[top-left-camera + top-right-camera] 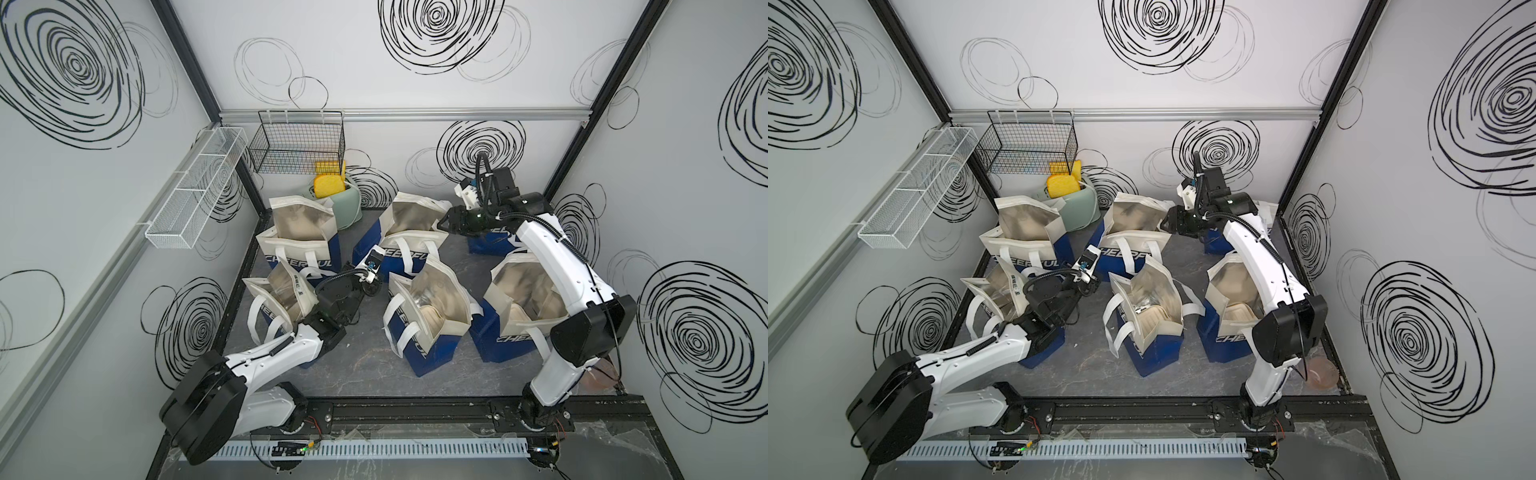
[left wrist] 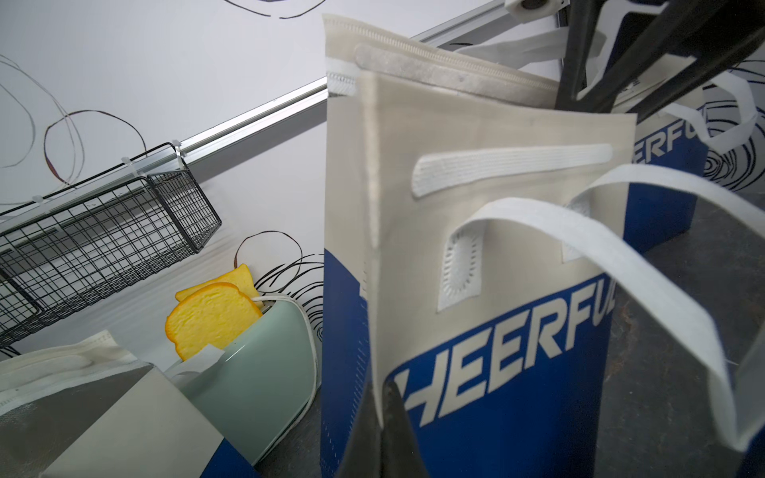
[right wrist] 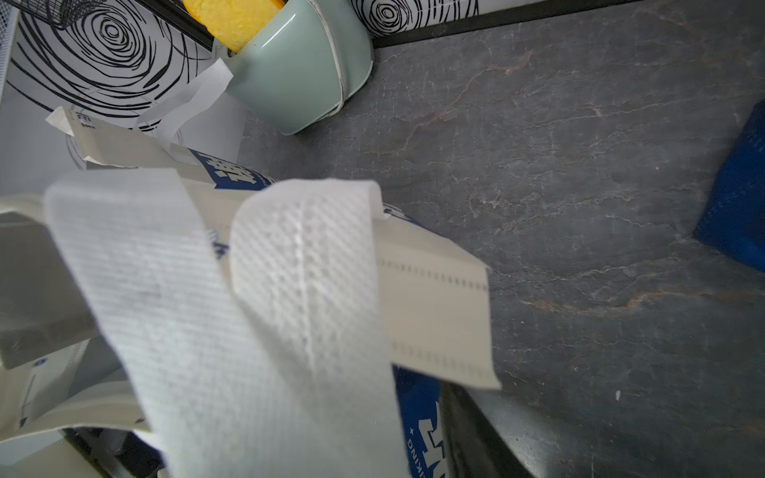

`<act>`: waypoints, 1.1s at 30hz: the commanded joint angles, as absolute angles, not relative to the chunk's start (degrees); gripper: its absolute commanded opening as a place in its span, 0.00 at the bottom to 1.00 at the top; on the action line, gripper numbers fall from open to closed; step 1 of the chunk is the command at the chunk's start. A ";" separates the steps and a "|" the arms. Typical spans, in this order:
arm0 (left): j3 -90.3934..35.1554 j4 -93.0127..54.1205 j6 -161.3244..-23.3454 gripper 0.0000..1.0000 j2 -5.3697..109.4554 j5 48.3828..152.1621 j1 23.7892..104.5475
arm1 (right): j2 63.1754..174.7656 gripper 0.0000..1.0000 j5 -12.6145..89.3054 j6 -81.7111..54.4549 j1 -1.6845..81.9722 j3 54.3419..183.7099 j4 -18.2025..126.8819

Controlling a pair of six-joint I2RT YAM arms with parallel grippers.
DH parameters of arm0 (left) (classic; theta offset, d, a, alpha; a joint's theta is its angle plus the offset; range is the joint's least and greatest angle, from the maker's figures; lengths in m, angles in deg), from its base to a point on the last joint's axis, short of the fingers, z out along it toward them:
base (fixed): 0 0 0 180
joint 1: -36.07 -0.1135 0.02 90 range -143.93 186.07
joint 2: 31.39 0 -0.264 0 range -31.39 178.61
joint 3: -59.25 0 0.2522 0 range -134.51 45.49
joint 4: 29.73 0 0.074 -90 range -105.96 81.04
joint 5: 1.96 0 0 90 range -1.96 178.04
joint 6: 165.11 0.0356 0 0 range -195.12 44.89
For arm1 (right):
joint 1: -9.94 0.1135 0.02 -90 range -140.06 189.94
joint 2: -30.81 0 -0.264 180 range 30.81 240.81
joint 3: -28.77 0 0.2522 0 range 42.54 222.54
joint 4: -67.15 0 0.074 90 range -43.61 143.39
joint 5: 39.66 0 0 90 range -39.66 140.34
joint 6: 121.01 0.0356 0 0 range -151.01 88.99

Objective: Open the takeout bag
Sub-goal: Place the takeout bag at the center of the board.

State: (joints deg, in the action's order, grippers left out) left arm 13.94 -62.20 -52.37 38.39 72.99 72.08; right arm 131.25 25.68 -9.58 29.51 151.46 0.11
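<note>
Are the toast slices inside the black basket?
No, the toast stands in the green toaster, apart from the basket.

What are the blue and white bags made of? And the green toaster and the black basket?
Bags: probably non-woven fabric, matte, with dotted weave on the handles; the lining looks like shiny silver foil.
Toaster: smooth, glossy; plastic or painted metal, cannot tell.
Basket: thin black wire grid, likely metal.

Bread (image 1: 328, 185) stands in the toaster (image 1: 352, 210); a basket (image 1: 297, 143) hangs above it; bags (image 1: 297, 222) stand before it and to its right.
</note>
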 commanded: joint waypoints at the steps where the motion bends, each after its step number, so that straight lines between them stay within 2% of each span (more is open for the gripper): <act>1: 14.10 -64.39 -51.12 0.00 37.52 72.93 72.54 | 132.99 0.51 24.71 -10.08 29.19 155.03 1.27; 11: 13.32 -64.66 -50.62 0.00 38.63 72.93 72.66 | 136.18 0.40 24.34 -11.56 31.50 156.57 -0.05; 14: 13.06 -64.76 -50.54 0.00 38.99 72.93 72.67 | 136.45 0.25 25.22 -11.85 31.88 156.40 -0.22; 17: 12.88 -64.68 -50.67 0.00 39.19 73.02 72.71 | 136.94 0.02 27.33 -12.13 32.08 157.67 -0.71; 19: 12.72 -64.58 -51.50 0.00 39.47 72.39 72.67 | 137.40 0.00 29.44 -12.46 32.37 159.20 -0.99; 20: 12.62 -64.57 -52.15 0.07 39.72 71.57 72.63 | 137.65 0.00 30.70 -12.72 32.76 160.16 -1.10; 22: 12.53 -64.42 -53.02 0.52 39.80 70.79 72.63 | 138.39 0.00 32.88 -13.19 33.63 161.99 -0.99; 23: 12.44 -64.56 -53.51 0.68 39.81 70.04 72.63 | 138.94 0.00 33.70 -13.47 34.16 163.04 -0.97; 24: 12.44 -64.85 -53.93 0.79 39.73 69.24 72.71 | 139.53 0.00 34.43 -13.48 34.67 163.99 -0.92; 25: 12.44 -65.12 -54.15 0.97 39.57 68.62 72.67 | 140.13 0.00 35.01 -13.59 35.08 164.84 -0.85; 33: 5.69 -54.52 -58.15 0.98 36.97 68.51 71.05 | 145.22 0.00 34.33 -11.98 36.22 168.64 0.54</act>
State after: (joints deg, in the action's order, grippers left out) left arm 9.72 -57.68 -55.26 39.22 68.82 72.10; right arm 143.58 34.29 -12.60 36.14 167.24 -0.04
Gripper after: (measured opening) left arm 0.975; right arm 0.046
